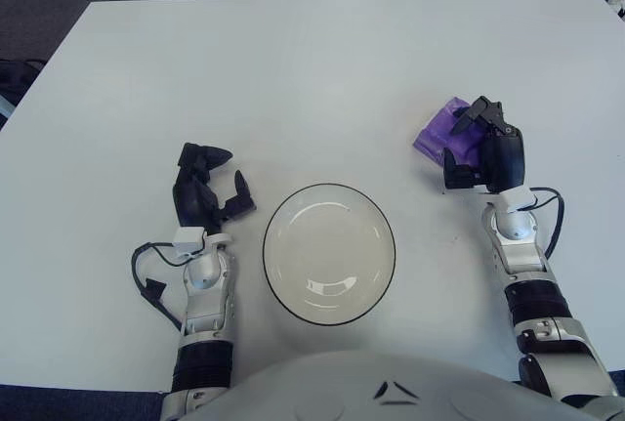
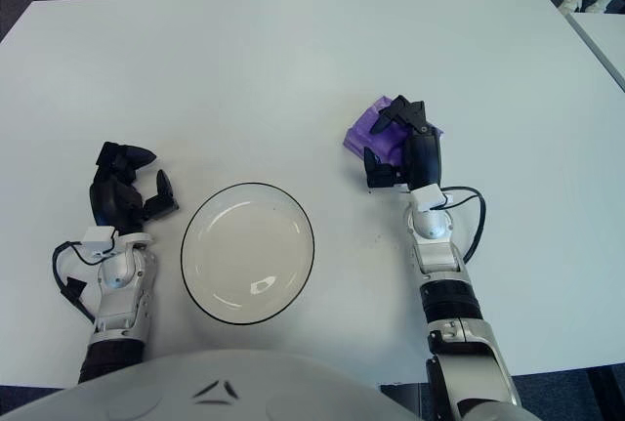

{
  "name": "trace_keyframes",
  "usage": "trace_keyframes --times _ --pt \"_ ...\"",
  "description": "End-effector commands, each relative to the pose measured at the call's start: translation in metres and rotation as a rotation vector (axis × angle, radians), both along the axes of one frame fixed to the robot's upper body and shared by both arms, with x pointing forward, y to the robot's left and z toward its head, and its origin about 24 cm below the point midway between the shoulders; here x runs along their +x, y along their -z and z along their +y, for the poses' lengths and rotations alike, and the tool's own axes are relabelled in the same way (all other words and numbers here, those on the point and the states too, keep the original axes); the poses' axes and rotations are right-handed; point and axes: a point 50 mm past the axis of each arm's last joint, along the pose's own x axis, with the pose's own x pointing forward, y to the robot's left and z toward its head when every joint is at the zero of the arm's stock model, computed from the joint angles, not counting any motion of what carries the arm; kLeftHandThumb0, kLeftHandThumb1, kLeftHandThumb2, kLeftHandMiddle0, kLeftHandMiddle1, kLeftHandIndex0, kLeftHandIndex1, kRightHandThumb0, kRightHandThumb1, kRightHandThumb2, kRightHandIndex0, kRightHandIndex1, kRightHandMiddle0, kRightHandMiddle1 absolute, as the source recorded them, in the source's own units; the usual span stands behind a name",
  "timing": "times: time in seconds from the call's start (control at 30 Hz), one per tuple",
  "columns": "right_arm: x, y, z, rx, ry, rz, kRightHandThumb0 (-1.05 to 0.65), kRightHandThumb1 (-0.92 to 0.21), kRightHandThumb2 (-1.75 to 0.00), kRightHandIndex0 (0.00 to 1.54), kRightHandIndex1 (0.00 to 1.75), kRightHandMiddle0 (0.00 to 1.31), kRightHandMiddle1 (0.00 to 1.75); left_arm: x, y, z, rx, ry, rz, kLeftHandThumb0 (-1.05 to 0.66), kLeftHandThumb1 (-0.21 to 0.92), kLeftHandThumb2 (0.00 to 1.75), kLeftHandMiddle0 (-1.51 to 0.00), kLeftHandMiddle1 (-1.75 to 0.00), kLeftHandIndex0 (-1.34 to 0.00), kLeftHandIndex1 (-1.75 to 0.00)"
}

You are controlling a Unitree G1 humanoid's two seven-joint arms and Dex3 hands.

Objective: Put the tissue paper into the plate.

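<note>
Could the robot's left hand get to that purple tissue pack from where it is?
Probably not easily. The left hand shows left of the black-rimmed white plate, while the purple tissue pack lies beyond the plate's far right side, already under the right hand. The plate and that hand stand in its way.

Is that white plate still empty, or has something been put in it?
Empty: the plate shows only bare white inside. The purple tissue paper is off to its right, under the right hand.
</note>
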Motion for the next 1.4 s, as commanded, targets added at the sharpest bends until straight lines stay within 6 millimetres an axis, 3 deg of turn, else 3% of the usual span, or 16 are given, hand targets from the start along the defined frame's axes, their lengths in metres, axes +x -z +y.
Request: trace_keyframes --times 0.0,0.4,0.6,1.23,1.37 --pt "-0.002 -0.004 -0.004 0.031 0.000 -0.038 0.00 -0.06 -1.62 0.80 1.74 0.58 1.75 -0.016 0.030 0.002 -0.025 -0.015 0.154 -0.01 0.19 1.46 -0.70 -1.70 -0.50 -1.75" --pt "-0.005 -0.011 -0.007 0.092 -0.019 -0.116 0.00 0.01 -1.69 0.85 1.73 0.64 1.75 -0.017 0.029 0.002 -0.012 -0.020 0.157 -0.01 0.19 1.45 -0.71 -1.67 -0.49 -1.75" --pt "-0.007 -0.025 -0.007 0.150 -0.037 -0.188 0.00 0.07 -1.74 0.91 1.69 0.68 1.75 -0.016 0.029 0.002 -0.012 -0.014 0.156 -0.01 0.19 1.46 -0.71 -1.69 -0.48 -1.75" --pt "-0.015 -0.036 -0.004 0.212 -0.088 -0.259 0.00 0.08 -1.75 0.92 1.69 0.69 1.75 -0.014 0.028 0.001 -0.014 -0.026 0.162 -0.01 0.18 1.45 -0.73 -1.63 -0.51 -1.75" --pt "-0.015 -0.037 -0.003 0.206 -0.095 -0.271 0.00 0.10 -1.75 0.90 1.65 0.75 1.75 -0.014 0.028 0.001 -0.010 -0.025 0.164 -0.01 0.18 1.45 -0.73 -1.63 -0.52 -1.75"
